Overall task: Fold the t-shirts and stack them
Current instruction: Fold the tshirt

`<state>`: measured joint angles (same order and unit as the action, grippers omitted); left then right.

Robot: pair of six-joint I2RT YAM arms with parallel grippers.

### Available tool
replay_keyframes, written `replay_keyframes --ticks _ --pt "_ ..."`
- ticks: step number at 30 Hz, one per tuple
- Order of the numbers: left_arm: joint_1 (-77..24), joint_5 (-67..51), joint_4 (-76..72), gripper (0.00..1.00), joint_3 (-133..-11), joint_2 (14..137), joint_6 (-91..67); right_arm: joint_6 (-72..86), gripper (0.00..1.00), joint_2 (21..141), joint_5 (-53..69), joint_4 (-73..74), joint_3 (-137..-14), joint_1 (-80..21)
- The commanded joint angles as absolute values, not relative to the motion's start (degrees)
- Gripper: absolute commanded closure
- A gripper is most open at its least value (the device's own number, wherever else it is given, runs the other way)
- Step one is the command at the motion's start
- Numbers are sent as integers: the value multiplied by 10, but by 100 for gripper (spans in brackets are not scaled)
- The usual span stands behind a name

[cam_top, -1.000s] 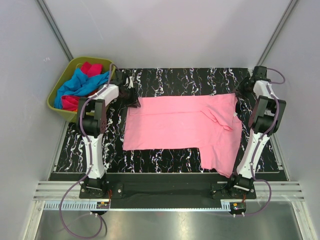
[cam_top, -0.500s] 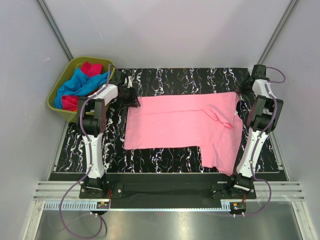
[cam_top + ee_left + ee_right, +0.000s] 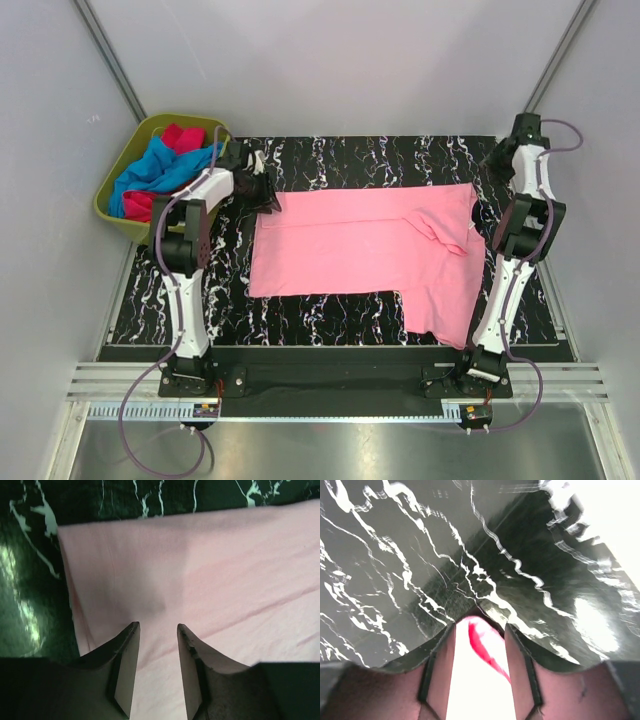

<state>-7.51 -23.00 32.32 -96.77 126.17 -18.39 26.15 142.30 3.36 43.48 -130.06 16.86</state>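
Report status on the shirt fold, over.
Left jaws open over shirt, far-left corner. Right jaws open, beyond far-right corner. Shirt flat, one sleeve folded in. Bin off to the left, not in the way.

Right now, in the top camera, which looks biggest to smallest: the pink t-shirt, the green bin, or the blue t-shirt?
1. light pink t-shirt, spread flat
2. olive-green bin
3. bright blue t-shirt, bunched inside that bin
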Motion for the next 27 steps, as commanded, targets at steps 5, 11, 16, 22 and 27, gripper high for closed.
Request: replay_keyframes --ticks 5,11,16,22,27 --pt "-118 -209 331 58 -837 1017 -182 205 46 1343 -55 639 -1356 167" --pt "-214 -193 336 59 -643 806 -222 175 46 1180 -32 564 -1145 86" --pt "-265 -212 337 59 -535 690 -271 188 49 1084 -11 515 -966 4" --pt "-266 -258 344 59 -507 649 -259 143 55 1002 -21 447 -798 -125" --pt "-265 -272 349 58 -551 691 -222 68 50 1042 -122 432 -766 -141"
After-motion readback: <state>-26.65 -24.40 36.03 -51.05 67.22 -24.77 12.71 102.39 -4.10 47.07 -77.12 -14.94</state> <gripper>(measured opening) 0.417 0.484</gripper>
